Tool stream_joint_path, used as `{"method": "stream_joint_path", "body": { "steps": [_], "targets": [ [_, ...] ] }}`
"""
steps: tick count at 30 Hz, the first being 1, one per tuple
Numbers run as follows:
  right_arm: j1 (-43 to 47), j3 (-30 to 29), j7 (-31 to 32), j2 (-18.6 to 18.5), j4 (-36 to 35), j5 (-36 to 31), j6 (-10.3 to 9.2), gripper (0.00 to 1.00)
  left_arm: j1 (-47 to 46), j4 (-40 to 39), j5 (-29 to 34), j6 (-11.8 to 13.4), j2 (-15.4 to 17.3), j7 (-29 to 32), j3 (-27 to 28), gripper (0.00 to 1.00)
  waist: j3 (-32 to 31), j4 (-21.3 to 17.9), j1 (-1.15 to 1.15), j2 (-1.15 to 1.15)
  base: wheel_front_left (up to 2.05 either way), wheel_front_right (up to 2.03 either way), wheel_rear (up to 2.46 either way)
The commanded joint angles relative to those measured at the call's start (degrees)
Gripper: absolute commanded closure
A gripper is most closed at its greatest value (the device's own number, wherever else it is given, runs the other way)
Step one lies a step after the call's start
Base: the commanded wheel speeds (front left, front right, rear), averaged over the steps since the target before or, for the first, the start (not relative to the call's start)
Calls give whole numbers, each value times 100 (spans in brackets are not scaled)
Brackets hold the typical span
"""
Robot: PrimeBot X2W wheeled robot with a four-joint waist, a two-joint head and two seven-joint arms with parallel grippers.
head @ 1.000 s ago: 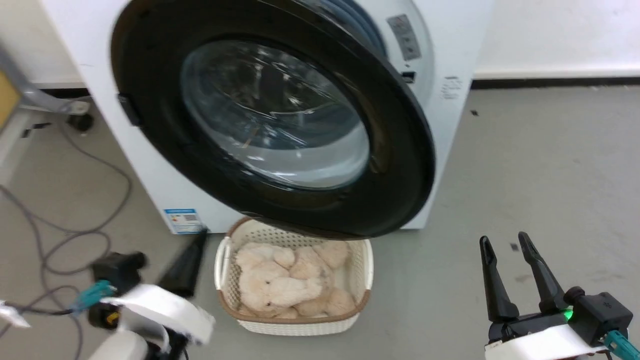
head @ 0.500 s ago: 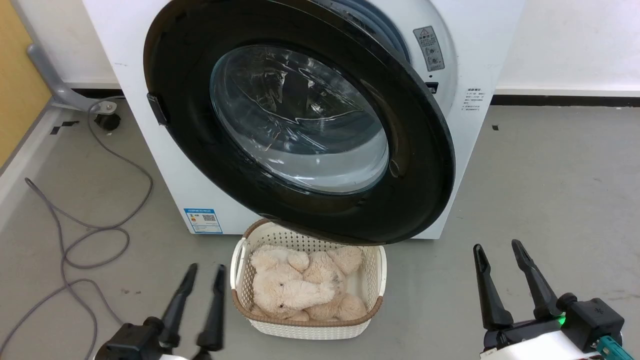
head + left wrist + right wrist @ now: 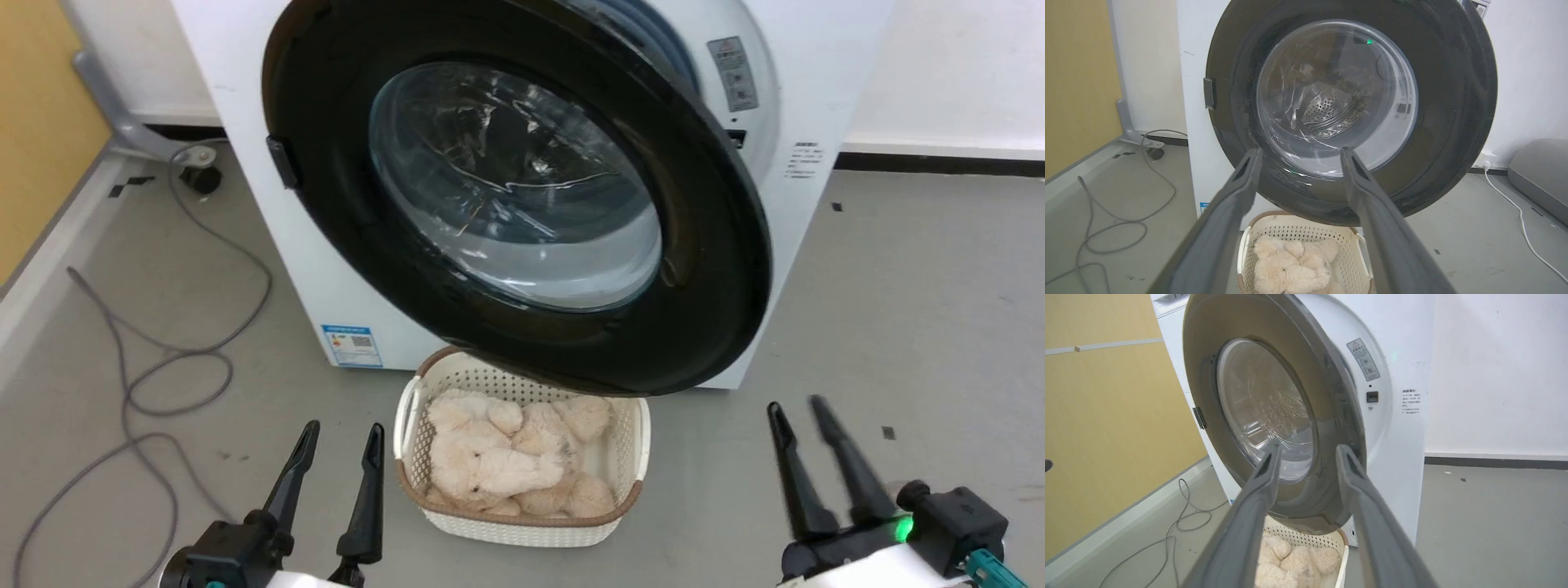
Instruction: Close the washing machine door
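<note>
Half-open – washing machine door (image 3: 710, 286), untouched

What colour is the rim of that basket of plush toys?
Brown; the basket rim shows best in the head view.

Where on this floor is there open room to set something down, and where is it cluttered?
Widest bare floor: right of the washing machine, bounded by the back wall and the right gripper. A smaller patch lies between the cable, the left gripper and the basket. Crowded: under the open washing machine door, where the basket sits.
</note>
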Motion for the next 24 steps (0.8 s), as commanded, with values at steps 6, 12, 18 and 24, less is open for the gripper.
{"method": "stream_joint_path", "body": {
  "steps": [6,12,18,24],
  "targets": [
    [-191,544,-25,-560,-120,93,-3,100,-160,8,135,-97,-105,-31,24,0,191,269,0,0,0,0,0],
    [-820,1354,-24,-1390,75,268,-3,100,-329,2,181,-133,-148,-31,-36,0,539,502,0,0,0,0,0],
    [-1678,1553,43,-2092,486,818,-3,100,-602,41,166,-155,-169,-31,-119,0,924,759,0,0,0,0,0],
    [-2474,1580,252,-2589,887,1355,-3,100,-804,18,76,-163,-179,-31,-196,0,1290,956,0,0,0,0,0]
  ]
}}
